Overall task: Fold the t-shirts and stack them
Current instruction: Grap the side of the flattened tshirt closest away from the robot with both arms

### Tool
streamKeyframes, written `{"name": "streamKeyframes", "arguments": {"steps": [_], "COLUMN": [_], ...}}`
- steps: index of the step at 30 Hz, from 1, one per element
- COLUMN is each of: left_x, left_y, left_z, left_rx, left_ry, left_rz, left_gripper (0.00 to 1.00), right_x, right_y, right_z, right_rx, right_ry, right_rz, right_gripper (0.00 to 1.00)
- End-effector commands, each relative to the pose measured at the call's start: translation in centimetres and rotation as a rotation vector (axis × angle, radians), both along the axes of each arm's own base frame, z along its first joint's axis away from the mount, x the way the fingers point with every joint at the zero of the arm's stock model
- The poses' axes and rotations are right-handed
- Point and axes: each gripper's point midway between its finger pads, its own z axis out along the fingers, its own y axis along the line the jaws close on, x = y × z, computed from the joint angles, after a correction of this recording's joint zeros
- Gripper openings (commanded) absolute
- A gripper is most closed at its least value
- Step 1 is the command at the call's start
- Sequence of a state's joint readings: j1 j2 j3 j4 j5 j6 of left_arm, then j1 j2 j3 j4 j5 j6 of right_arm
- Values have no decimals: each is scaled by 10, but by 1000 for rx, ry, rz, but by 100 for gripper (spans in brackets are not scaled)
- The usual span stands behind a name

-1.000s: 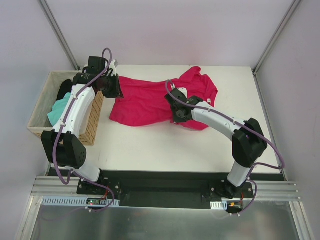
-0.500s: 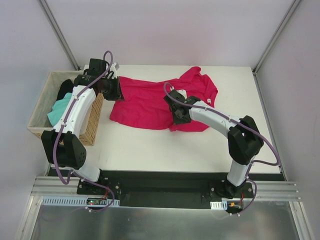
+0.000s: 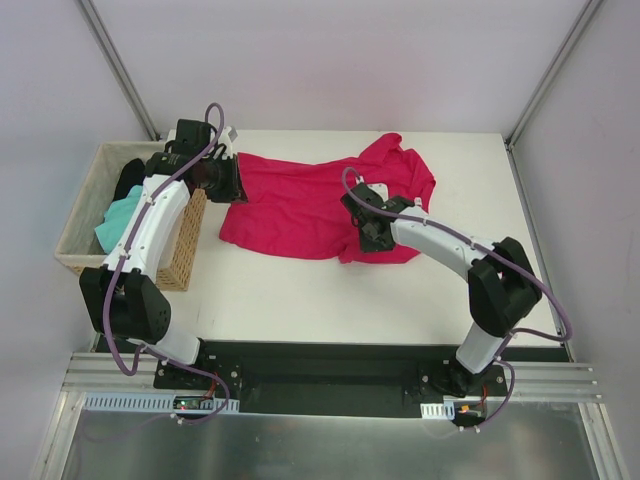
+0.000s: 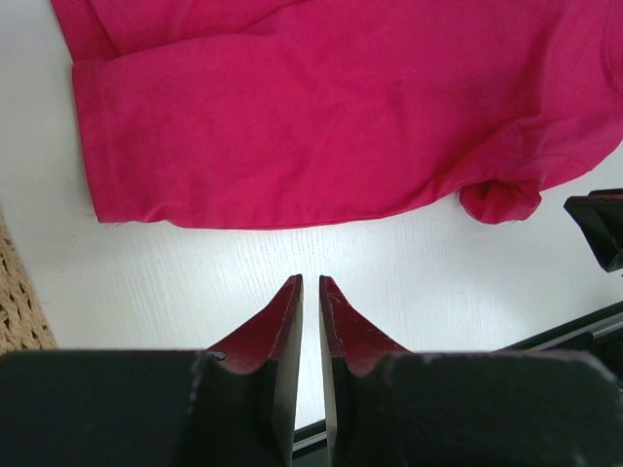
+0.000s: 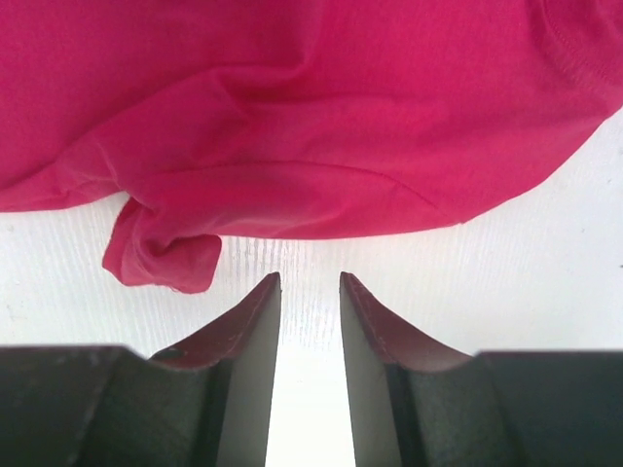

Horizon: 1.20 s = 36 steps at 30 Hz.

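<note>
White table, grey walls. Nearest, right gripper now parted, empty, just released the crimson t-shirt lying mid-table, hem crumpled. Farther, left gripper nearly shut, empty. Spreading unfinished, folding still ahead.

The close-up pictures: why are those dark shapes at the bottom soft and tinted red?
Left wrist view: the pincer sits too near the lens to be sharp; its fingers mirror the crimson t-shirt. Right wrist view: the same on that pincer.
</note>
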<state>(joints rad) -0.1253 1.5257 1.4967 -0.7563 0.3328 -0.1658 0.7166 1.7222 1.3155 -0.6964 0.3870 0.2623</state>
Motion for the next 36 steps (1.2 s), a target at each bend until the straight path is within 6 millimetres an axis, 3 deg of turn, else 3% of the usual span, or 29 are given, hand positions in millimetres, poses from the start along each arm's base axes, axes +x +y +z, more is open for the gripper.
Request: {"name": "streamKeyframes", "arguments": {"steps": [1, 17, 36], "left_x": [-2, 2, 24], "left_y": [-7, -3, -2], "left_z": [13, 13, 18], "left_rx": [-20, -1, 25], "left_ry": [-40, -43, -28], "left_rz": [-32, -14, -10], "left_gripper": [11, 13, 13], "right_x": [-9, -12, 11], "right_y": [1, 21, 22], "right_z": [5, -35, -64], "right_rx": [45, 84, 129], "right_ry": [-18, 54, 110], "right_rz": [-33, 2, -10], "right_gripper": [33, 24, 31]}}
